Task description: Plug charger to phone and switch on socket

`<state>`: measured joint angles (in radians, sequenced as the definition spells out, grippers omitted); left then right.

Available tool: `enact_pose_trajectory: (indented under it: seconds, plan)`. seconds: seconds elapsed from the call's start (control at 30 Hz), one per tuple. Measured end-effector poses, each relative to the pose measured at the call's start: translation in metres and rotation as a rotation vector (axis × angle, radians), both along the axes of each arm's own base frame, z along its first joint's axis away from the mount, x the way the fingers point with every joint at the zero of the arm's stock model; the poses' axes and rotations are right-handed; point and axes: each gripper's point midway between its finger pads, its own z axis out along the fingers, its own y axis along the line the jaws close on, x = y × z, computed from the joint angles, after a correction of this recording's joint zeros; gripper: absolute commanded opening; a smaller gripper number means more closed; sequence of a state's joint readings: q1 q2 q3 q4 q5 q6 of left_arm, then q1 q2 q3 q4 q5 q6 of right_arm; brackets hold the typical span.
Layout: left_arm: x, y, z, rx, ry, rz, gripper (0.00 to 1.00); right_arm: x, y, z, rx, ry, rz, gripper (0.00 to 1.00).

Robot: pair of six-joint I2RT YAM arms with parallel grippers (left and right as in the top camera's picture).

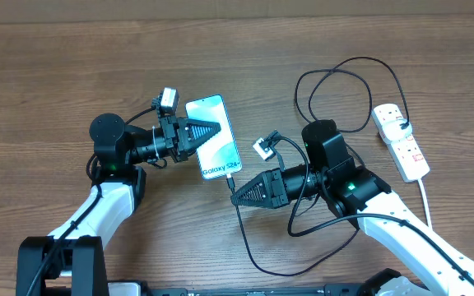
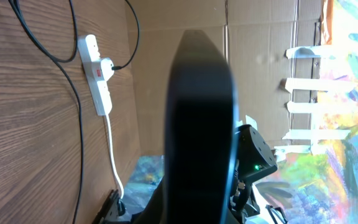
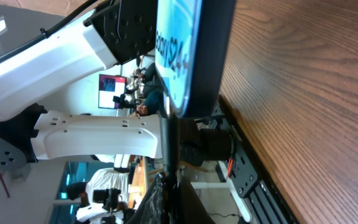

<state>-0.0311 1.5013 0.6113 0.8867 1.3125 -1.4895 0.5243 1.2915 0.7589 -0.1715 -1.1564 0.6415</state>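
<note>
The phone (image 1: 214,136), light blue screen reading "Galaxy S24+", is held above the wooden table by my left gripper (image 1: 206,131), which is shut on its left long edge. It shows edge-on as a dark upright strip in the middle of the left wrist view (image 2: 201,124). My right gripper (image 1: 239,193) is shut on the charger's black plug tip (image 1: 231,181), which meets the phone's bottom edge. In the right wrist view the plug (image 3: 168,134) sits straight under the phone (image 3: 188,56). The black charger cable (image 1: 249,238) loops back to the white socket strip (image 1: 401,141) at the right, also in the left wrist view (image 2: 97,74).
The strip's white cord (image 1: 425,193) runs toward the front right. Cable loops (image 1: 344,70) lie behind the right arm. A cardboard wall (image 2: 260,37) stands at the table's far side.
</note>
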Motion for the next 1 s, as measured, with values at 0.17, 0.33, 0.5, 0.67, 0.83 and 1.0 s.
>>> enact_pose_trajectory:
  seconds: [0.17, 0.33, 0.5, 0.67, 0.83, 1.0]
  plan:
    - [0.0, 0.0, 0.0, 0.0, 0.0, -0.001, 0.04, -0.001, 0.0, 0.0, -0.005, 0.021, -0.004, 0.04]
    - [0.0, 0.0, 0.0, 0.0, 0.001, -0.001, 0.04, -0.004, 0.003, 0.0, -0.011, 0.048, 0.001, 0.04]
    - [0.0, 0.0, 0.0, -0.001, 0.005, -0.001, 0.04, -0.004, 0.004, -0.001, -0.021, 0.06, -0.006, 0.04]
    - [0.0, 0.0, 0.0, -0.004, 0.017, 0.0, 0.04, -0.001, 0.005, -0.006, -0.034, 0.08, -0.019, 0.04]
    - [0.0, 0.0, 0.0, -0.005, 0.024, -0.001, 0.04, 0.002, 0.006, -0.011, -0.047, 0.093, -0.028, 0.04]
    - [0.001, 0.0, -0.001, -0.001, 0.012, 0.006, 0.04, 0.002, 0.006, -0.01, -0.044, 0.089, -0.029, 0.04]
